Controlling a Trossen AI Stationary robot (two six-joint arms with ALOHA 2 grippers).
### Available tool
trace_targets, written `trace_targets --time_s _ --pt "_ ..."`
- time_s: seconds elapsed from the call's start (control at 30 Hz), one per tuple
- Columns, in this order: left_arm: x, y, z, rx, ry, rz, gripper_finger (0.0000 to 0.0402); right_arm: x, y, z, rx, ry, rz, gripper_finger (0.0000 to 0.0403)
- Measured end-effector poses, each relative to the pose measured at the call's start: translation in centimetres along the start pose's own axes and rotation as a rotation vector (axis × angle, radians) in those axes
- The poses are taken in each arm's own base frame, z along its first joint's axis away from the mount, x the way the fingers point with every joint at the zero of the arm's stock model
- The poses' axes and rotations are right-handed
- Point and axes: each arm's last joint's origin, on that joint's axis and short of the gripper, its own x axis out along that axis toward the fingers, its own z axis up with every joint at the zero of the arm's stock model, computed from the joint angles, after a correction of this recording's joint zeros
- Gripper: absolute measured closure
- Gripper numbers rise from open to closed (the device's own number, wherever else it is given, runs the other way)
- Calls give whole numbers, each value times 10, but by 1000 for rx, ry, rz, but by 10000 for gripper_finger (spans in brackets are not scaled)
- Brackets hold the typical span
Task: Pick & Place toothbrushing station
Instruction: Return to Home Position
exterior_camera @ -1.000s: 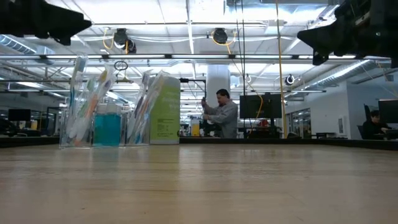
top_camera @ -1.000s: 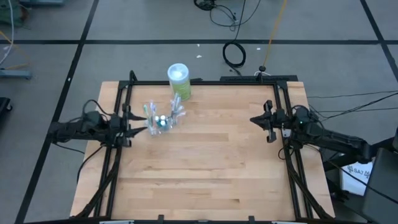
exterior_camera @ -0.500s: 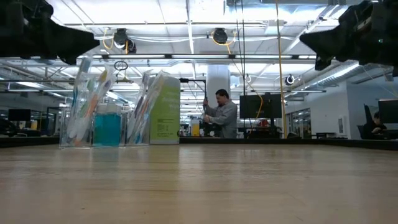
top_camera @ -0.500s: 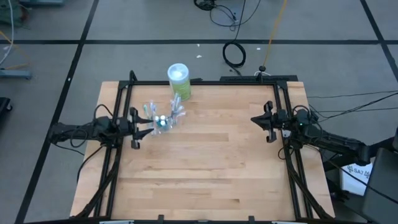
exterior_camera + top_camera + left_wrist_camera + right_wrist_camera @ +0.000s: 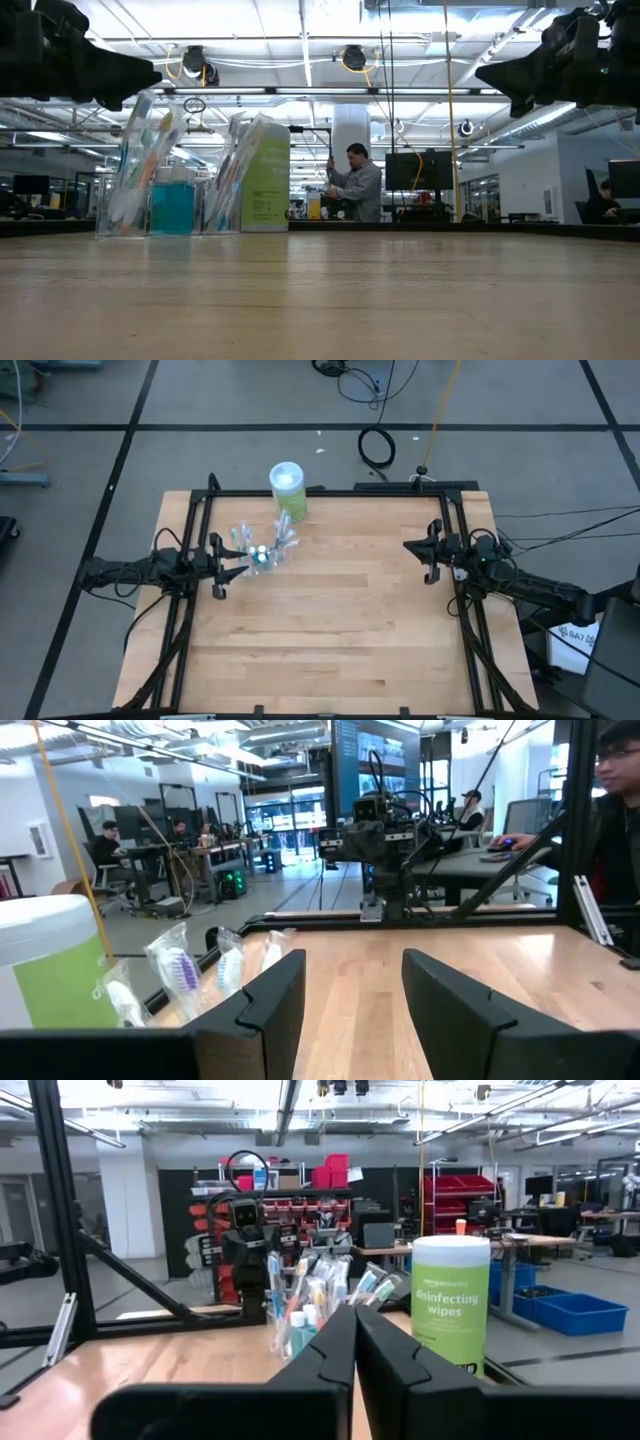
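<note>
The toothbrushing station is a clear plastic cup (image 5: 262, 552) holding several wrapped toothbrushes (image 5: 140, 160) and small blue-green bottles (image 5: 172, 208). It stands on its base on the wooden table, at the far left. My left gripper (image 5: 228, 563) hangs open just to the cup's left, up at the level of the brush tops, with nothing between its fingers (image 5: 270, 1005). The brushes (image 5: 190, 970) show beside its left finger. My right gripper (image 5: 424, 557) is shut and empty above the table's right edge, pointing across at the cup (image 5: 303, 1320).
A taller green container with a white lid (image 5: 287, 488) stands just behind the cup at the table's far edge (image 5: 265, 185). Black frame rails (image 5: 190, 540) run along the table's left and right sides. People work at desks in the room beyond.
My left gripper has sunk and moved toward the cup, staying open. My right gripper has sunk a little at the table's right edge, staying shut. The cup and the green container have not moved.
</note>
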Motion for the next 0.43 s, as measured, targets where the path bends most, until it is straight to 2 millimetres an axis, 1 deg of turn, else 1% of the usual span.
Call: trace_targets --time_s 0.43 --pt "0 0 0 -24 1 0 227 0 0 0 10 1 2 395"
